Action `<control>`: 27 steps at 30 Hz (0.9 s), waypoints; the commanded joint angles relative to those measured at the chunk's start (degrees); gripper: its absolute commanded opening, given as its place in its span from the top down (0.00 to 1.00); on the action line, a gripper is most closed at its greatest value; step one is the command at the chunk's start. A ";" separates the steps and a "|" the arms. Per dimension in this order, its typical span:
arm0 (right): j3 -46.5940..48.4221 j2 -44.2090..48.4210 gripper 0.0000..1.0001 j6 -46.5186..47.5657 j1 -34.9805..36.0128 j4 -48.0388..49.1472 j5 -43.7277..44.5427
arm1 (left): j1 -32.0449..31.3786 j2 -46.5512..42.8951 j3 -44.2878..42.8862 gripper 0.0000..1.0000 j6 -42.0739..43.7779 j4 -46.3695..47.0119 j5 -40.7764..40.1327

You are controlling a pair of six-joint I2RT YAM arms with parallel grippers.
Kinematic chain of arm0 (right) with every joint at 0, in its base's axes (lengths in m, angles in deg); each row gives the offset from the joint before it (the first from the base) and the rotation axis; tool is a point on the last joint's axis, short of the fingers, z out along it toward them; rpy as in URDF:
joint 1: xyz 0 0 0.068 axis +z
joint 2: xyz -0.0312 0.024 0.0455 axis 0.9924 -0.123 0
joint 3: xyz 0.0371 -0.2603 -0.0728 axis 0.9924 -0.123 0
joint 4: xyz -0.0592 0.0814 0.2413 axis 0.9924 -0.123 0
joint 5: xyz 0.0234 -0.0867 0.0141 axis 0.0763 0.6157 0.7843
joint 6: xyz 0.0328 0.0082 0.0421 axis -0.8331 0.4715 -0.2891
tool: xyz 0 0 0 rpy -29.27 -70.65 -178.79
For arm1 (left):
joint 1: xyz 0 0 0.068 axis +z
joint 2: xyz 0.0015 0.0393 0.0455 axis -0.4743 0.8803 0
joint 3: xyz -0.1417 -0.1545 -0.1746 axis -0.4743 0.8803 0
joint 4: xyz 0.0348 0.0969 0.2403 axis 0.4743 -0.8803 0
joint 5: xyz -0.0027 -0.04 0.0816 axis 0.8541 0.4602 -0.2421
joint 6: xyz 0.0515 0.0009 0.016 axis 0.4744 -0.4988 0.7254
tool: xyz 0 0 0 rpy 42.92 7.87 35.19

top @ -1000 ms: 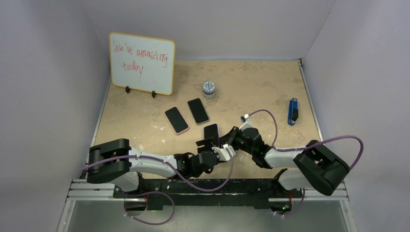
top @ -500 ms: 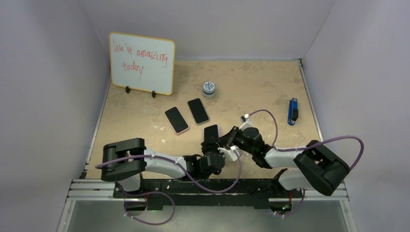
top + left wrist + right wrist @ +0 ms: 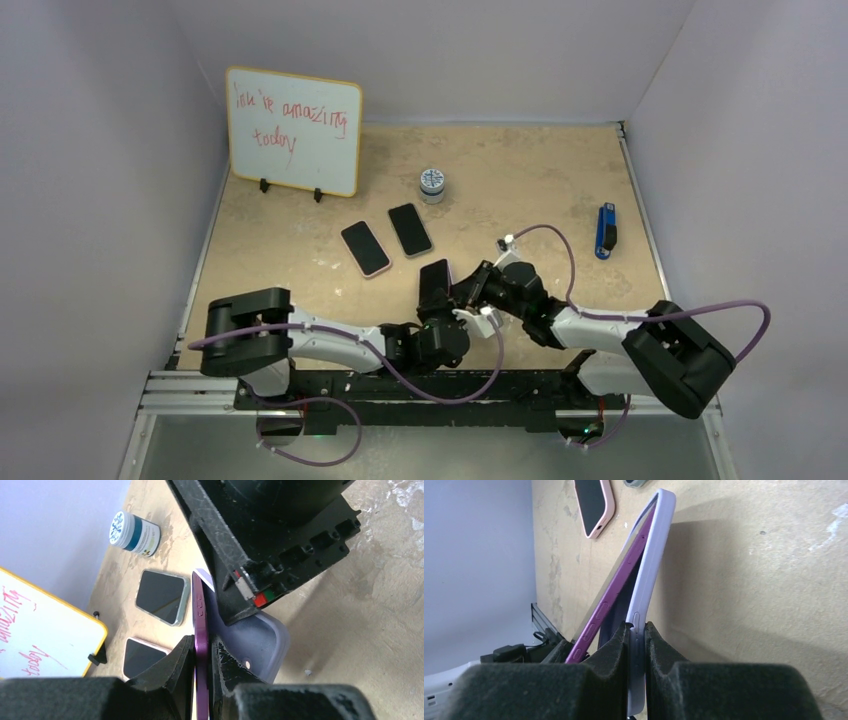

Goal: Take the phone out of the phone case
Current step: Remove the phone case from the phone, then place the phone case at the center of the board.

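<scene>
Purple phone (image 3: 200,625) edge now sits pinched in our left claw (image 3: 202,651) — swung in over the last second — while our right claw (image 3: 636,631) clamps the lilac case (image 3: 652,555), so the phone gapes half-free beside both claws, joined only at the far tip.

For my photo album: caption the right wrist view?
Right fingers pinch the lilac case; the purple phone leans half out of it.

left arm (image 3: 322,340): white links, black joints | right arm (image 3: 590,325): same | cables (image 3: 543,229): purple | right gripper (image 3: 637,626): black textured pads
</scene>
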 commanded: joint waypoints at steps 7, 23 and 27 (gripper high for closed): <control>6.30 1.52 1.00 4.98 -1.53 -7.50 12.81 | -4.75 -14.90 -1.22 0.92 -4.96 -1.10 3.06; 17.22 -4.53 1.00 23.42 -20.04 -12.01 8.93 | -5.29 -21.41 5.26 0.93 -4.21 3.42 2.55; 23.13 -13.13 1.00 25.29 -24.81 -12.30 0.34 | -5.29 -19.06 5.89 0.93 -2.99 6.25 2.74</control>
